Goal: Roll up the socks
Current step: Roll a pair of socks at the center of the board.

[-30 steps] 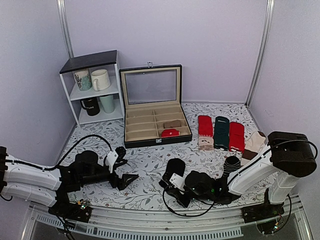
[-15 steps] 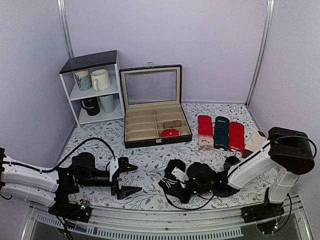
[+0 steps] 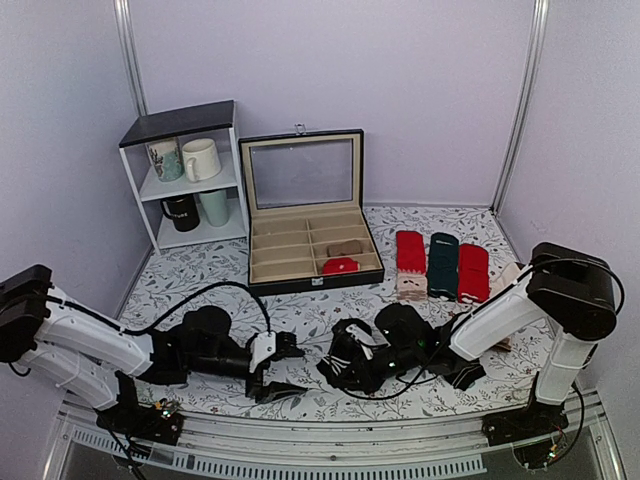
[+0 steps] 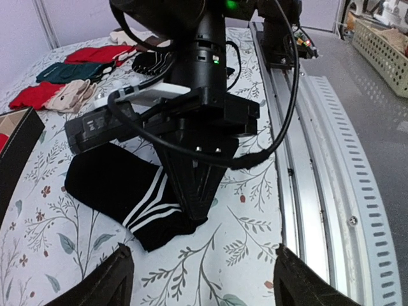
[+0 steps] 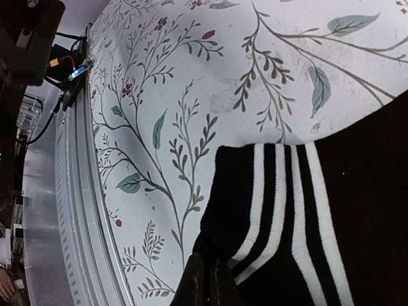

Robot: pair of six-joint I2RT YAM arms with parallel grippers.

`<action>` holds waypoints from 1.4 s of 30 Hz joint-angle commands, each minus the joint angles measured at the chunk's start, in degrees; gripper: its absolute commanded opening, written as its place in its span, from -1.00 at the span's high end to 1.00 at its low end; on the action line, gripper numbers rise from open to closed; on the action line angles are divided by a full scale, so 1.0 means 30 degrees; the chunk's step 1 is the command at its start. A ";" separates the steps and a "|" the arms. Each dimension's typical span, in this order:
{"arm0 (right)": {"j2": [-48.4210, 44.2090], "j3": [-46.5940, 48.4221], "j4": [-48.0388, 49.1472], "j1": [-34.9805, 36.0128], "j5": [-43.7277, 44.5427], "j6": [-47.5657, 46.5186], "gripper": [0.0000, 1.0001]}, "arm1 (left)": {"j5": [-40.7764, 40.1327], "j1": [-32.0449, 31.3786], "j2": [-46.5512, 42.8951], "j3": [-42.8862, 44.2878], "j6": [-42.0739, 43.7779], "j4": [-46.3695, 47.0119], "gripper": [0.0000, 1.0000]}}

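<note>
Two arms reach low over the flowered bench (image 3: 200, 270) and meet near the middle of its near edge. The socks (image 4: 111, 182), black with white bands across the cuff, lie flat there, a little right of centre and close to the metal rail (image 4: 331, 159) along the near side. The right gripper (image 4: 193, 213) comes in from the right and points down onto them, its jaws pinched shut on the near corner of the banded cuff. In the right wrist view the closed tips sit right at the fabric's edge.

The left gripper (image 3: 285, 368) lies just left of the socks without touching them. Its jaws are spread wide, with only bare bench between them.

At the far side stands a black case (image 3: 305, 275), lid up, with beige compartments. To its left is a white shelf (image 3: 185, 185) holding mugs. Red and dark green socks (image 3: 440, 262) lie in a row at the far right.
</note>
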 commanded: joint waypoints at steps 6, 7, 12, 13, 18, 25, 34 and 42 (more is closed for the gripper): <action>0.1224 -0.0698 -0.5780 -0.0755 -0.1191 0.1030 1.00 | 0.0895 -0.0647 0.4133 0.1662 0.1653 0.2571 -0.51; 0.1135 -0.0721 -0.5785 -0.0868 -0.1460 0.1123 1.00 | 0.0877 -0.0736 0.4533 0.1710 0.1736 0.2776 -0.52; 0.1002 -0.0815 -0.6023 -0.1443 -0.2461 0.1258 1.00 | 0.0555 -0.1035 0.6171 0.2384 0.2129 0.3433 -0.51; 0.1016 -0.0805 -0.5998 -0.1521 -0.2633 0.1229 1.00 | 0.0575 -0.1066 0.6381 0.2529 0.2202 0.3587 -0.52; 0.1272 -0.0710 -0.6140 -0.1892 -0.3308 0.1031 1.00 | 0.0530 -0.1167 0.7336 0.3476 0.3049 0.3437 -0.53; 0.1306 -0.0791 -0.6087 -0.2029 -0.3903 0.0956 1.00 | 0.1030 -0.1186 0.8655 0.4631 0.3951 0.2361 -0.44; 0.1373 -0.0660 -0.6053 -0.2349 -0.4853 0.0905 1.00 | 0.1439 -0.1214 1.0590 0.5431 0.3752 0.2312 -0.24; 0.1137 -0.0716 -0.6035 -0.2876 -0.5721 0.0682 1.00 | 0.0031 -0.1238 1.1269 0.5785 0.3291 0.1706 -0.18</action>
